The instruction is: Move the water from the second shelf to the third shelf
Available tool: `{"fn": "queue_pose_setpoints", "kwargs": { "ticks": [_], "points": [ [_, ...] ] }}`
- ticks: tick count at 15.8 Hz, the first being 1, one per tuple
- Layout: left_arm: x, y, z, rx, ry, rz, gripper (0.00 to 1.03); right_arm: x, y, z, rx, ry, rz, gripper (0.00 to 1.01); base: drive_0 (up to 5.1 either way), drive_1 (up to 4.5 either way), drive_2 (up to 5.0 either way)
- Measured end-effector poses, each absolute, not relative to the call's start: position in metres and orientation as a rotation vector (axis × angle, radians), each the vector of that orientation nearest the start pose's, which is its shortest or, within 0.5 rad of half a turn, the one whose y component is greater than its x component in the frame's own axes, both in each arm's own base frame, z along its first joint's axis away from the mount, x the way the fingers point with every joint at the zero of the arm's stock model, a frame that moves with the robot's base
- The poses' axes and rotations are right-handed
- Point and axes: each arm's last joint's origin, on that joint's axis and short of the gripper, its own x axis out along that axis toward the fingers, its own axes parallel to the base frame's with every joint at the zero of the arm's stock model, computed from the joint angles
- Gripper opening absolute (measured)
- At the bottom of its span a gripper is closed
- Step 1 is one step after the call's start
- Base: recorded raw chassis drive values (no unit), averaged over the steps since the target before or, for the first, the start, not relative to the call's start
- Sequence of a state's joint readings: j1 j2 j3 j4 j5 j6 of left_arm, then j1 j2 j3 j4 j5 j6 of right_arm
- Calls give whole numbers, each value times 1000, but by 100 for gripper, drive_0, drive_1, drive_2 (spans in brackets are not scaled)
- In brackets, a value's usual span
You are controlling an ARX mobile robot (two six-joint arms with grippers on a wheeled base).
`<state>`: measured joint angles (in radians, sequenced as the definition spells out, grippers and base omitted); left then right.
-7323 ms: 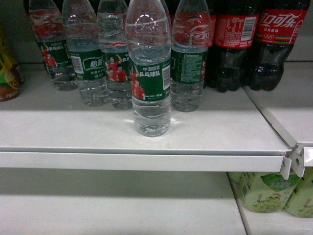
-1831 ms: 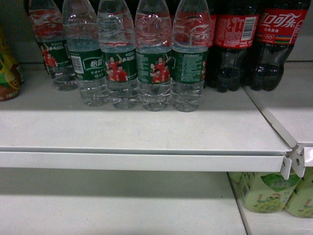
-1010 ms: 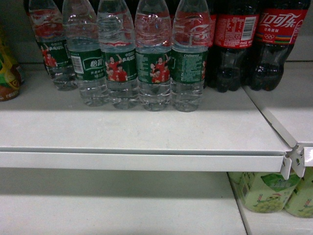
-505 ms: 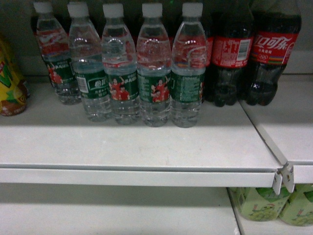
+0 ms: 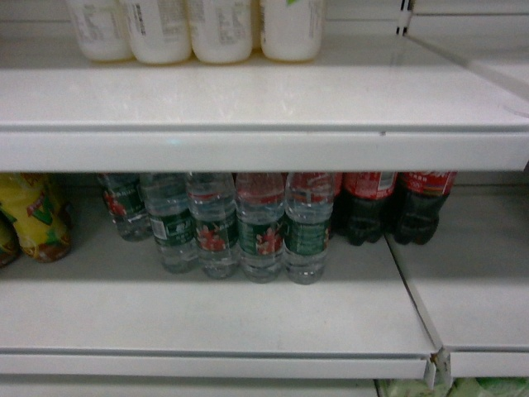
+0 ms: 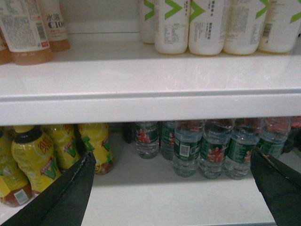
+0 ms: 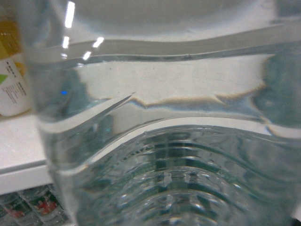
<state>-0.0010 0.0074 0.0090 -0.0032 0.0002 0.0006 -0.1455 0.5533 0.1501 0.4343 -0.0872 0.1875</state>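
A clear ribbed water bottle (image 7: pixel 160 141) fills the right wrist view, pressed close to the camera and hiding the right gripper's fingers. It hangs level with the front of a white shelf (image 7: pixel 19 165). The head view shows neither this bottle nor either gripper. A row of green-labelled water bottles (image 5: pixel 260 227) stands on the lower shelf (image 5: pixel 207 322), also visible in the left wrist view (image 6: pixel 214 148). My left gripper (image 6: pixel 172 157) is open and empty in front of that lower shelf, its dark fingers (image 6: pixel 70 188) spread wide apart.
The upper shelf (image 5: pixel 264 99) carries white bottles (image 5: pixel 219 29) at its back, with bare board in front of them. Dark cola bottles (image 5: pixel 368 207) stand right of the water row and yellow drink bottles (image 5: pixel 37 215) left of it. A shelf joint (image 5: pixel 434 364) lies at lower right.
The head view has risen: the upper shelf with white bottles has come into view and the water row sits lower. The bottle that stood alone at the shelf front 7 s ago is gone.
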Motion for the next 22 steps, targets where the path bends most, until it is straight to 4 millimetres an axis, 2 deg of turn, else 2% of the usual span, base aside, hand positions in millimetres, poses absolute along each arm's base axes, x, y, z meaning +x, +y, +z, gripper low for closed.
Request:
{"fn": "queue_pose_setpoints", "kwargs": {
  "ticks": [22],
  "points": [
    [98,0,166,1,1,-1,98,140,-18,205,186,-42,-54,42,0,0,0]
  ]
}}
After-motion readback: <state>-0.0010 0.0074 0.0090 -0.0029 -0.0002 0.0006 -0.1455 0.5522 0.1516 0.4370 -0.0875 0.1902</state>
